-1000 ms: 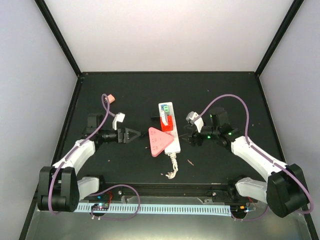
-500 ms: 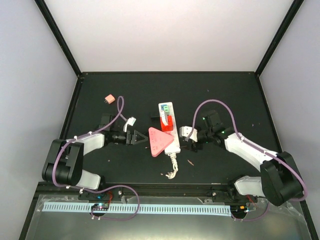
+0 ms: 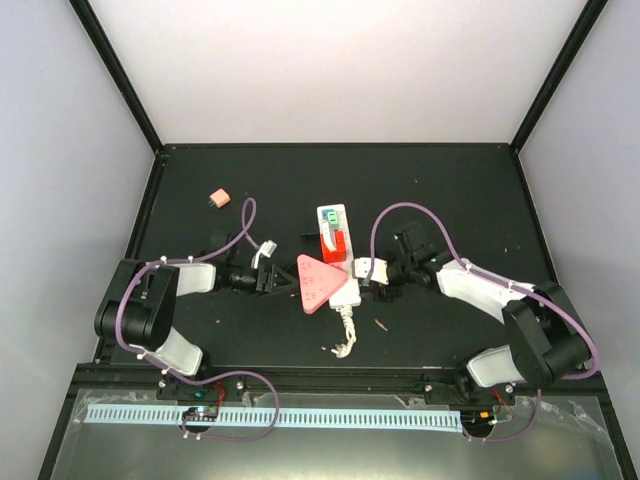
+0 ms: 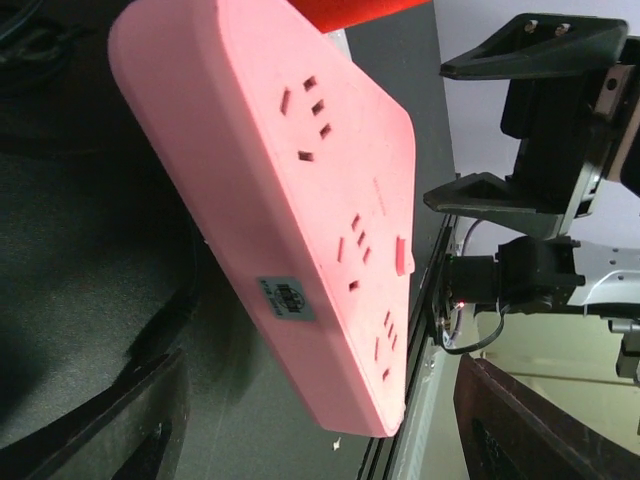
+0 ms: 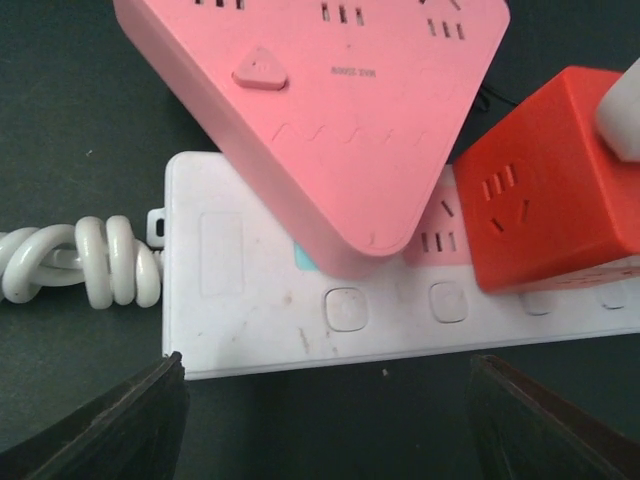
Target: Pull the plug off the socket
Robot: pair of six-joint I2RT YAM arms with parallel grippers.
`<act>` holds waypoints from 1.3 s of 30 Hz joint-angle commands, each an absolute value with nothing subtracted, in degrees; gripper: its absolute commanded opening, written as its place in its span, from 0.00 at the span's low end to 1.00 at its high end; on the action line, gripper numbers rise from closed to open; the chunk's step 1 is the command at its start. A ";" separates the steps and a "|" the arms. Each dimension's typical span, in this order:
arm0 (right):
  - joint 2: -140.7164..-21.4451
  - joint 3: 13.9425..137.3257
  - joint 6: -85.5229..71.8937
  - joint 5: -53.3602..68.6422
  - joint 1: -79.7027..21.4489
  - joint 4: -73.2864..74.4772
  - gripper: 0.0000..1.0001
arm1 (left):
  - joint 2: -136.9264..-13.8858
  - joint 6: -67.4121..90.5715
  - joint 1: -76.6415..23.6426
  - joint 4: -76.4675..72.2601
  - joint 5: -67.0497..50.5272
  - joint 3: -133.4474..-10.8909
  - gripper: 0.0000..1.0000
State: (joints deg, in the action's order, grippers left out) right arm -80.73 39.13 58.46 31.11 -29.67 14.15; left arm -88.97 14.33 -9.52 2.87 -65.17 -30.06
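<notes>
The socket, a long white power strip, lies mid-table with its knotted cord toward me. A pink triangular multi-outlet plug sits on its near end, and a red cube plug sits beside it. My left gripper is open, just left of the pink plug, which fills the left wrist view ahead of the gripper. My right gripper is open at the strip's right edge. The right wrist view shows the strip, the pink plug, the red cube and the cord ahead of the gripper.
A small loose orange-pink plug lies at the back left. A white and green plug sits on the strip's far end, with a small black piece beside it. Small scraps lie near the cord.
Both arms have closed in on the strip: the left gripper moved right up to the pink plug, and the right gripper moved left up to the strip's edge. Both stay open.
</notes>
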 commanded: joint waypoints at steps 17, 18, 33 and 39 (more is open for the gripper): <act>-89.04 49.14 61.50 25.40 -34.19 17.36 0.78 | -97.23 18.37 -11.16 -7.56 -67.94 -31.91 0.68; -89.53 49.62 61.82 25.26 -34.19 18.07 0.78 | -97.29 18.38 -11.16 -7.62 -67.96 -31.90 0.68; -94.45 52.63 63.67 22.17 -34.50 22.71 0.76 | -98.76 20.12 -12.09 -10.65 -68.50 -31.82 0.66; -95.53 53.46 63.94 21.98 -34.77 23.65 0.76 | -100.03 22.07 -12.56 -14.14 -68.87 -31.36 0.62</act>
